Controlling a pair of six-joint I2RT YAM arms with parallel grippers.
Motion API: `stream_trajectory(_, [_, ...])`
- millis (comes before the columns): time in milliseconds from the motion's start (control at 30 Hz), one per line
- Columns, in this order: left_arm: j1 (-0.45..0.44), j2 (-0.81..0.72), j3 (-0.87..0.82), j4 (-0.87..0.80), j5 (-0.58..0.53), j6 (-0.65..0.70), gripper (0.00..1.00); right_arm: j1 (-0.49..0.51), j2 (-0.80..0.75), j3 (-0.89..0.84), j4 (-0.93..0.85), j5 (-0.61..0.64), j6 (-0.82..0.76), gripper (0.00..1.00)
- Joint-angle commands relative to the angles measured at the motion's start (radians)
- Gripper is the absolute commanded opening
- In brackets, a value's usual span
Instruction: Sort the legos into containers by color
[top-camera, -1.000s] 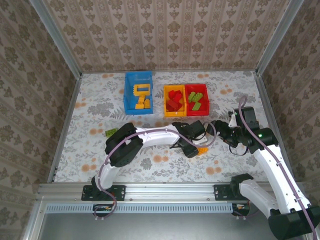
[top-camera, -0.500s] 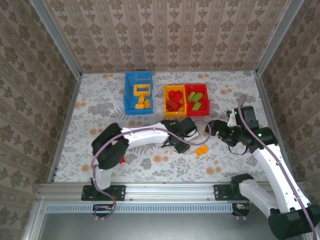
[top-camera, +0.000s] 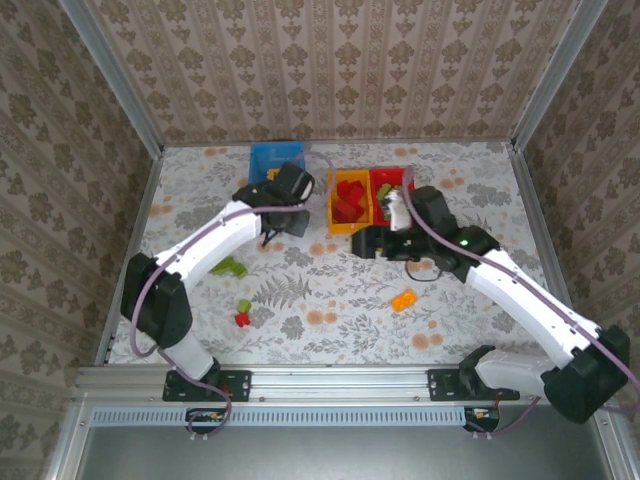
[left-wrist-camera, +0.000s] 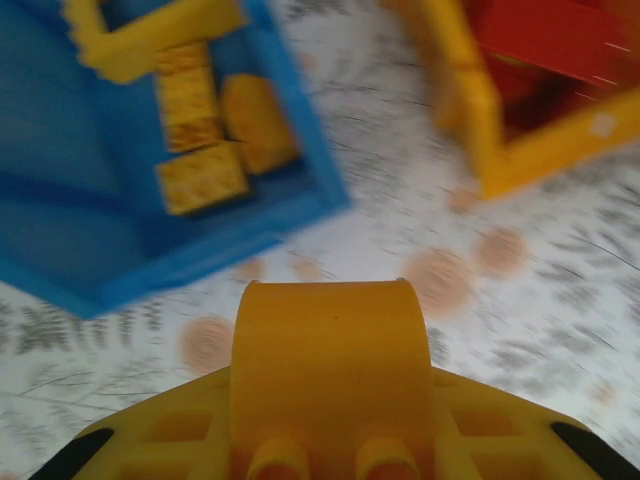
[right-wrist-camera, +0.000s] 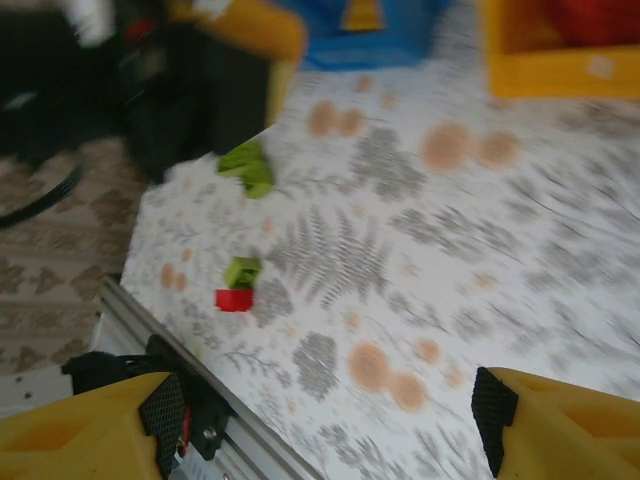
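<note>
My left gripper (top-camera: 285, 220) hovers at the blue bin's (top-camera: 268, 157) near edge, shut on a rounded yellow brick (left-wrist-camera: 325, 340). In the left wrist view the blue bin (left-wrist-camera: 100, 250) holds yellow bricks (left-wrist-camera: 200, 175) and the yellow frame (left-wrist-camera: 150, 30). The yellow-orange bin (top-camera: 333, 205) holds red bricks; the red bin (top-camera: 385, 173) holds green ones. My right gripper (top-camera: 362, 240) is open and empty in front of those two bins, above bare table (right-wrist-camera: 330, 430). Loose on the table lie an orange brick (top-camera: 403, 299), a green brick (top-camera: 230, 266), a small green one (top-camera: 243, 306) and a red one (top-camera: 241, 319).
Patterned walls with metal rails close the table on three sides. The right arm's forearm (top-camera: 500, 275) crosses the right half of the table. In the right wrist view the left arm (right-wrist-camera: 170, 90) is a dark blur beside the green brick (right-wrist-camera: 248, 168).
The left arm swung from the table's middle up and left to the blue bin. The right gripper moved left, in front of the yellow-orange and red bins. The orange brick stayed put.
</note>
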Motion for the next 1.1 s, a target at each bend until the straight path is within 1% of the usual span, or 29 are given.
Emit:
stream_trajectory(0, [0.043,0.11,0.129,-0.078,-0.119,-0.017,0.29,0.071,0.064,0.038,0.262,0.091,-0.037,0.79])
stream_trajectory(100, [0.095,0.233,0.254,-0.127,-0.174,-0.037,0.28,0.087,0.128,0.023,0.42,0.14,-0.027,0.81])
stream_trajectory(167, [0.124,0.309,0.329,-0.147,-0.2,-0.046,0.28,0.086,0.167,0.033,0.479,0.156,-0.026,0.82])
stream_trajectory(233, [0.147,0.368,0.39,-0.155,-0.212,-0.057,0.28,0.081,0.222,0.079,0.474,0.148,-0.038,0.82])
stream_trajectory(333, [0.174,0.455,0.472,-0.162,-0.23,-0.057,0.28,0.072,0.264,0.124,0.453,0.132,-0.039,0.82])
stream_trajectory(433, [0.182,0.535,0.548,-0.179,-0.239,-0.057,0.29,0.06,0.274,0.123,0.447,0.116,-0.024,0.82])
stream_trajectory(467, [0.208,0.561,0.573,-0.185,-0.235,-0.057,0.29,0.056,0.275,0.121,0.439,0.11,-0.022,0.82])
stream_trajectory(500, [0.214,0.586,0.597,-0.19,-0.232,-0.057,0.29,0.052,0.274,0.119,0.429,0.105,-0.023,0.82])
stream_trajectory(600, [0.216,0.641,0.649,-0.199,-0.225,-0.047,0.33,0.035,0.272,0.107,0.415,0.092,-0.02,0.82])
stream_trajectory(733, [0.216,0.671,0.676,-0.207,-0.231,-0.057,0.43,0.01,0.274,0.105,0.406,0.07,-0.008,0.82])
stream_trajectory(900, [0.204,0.662,0.68,-0.21,-0.224,-0.065,0.59,0.0,0.28,0.11,0.374,0.057,-0.037,0.83])
stream_trajectory(967, [0.195,0.644,0.68,-0.211,-0.22,-0.063,0.62,0.0,0.281,0.106,0.36,0.056,-0.055,0.83])
stream_trajectory(1067, [0.181,0.6,0.675,-0.217,-0.216,-0.075,0.63,0.001,0.276,0.091,0.352,0.058,-0.079,0.83])
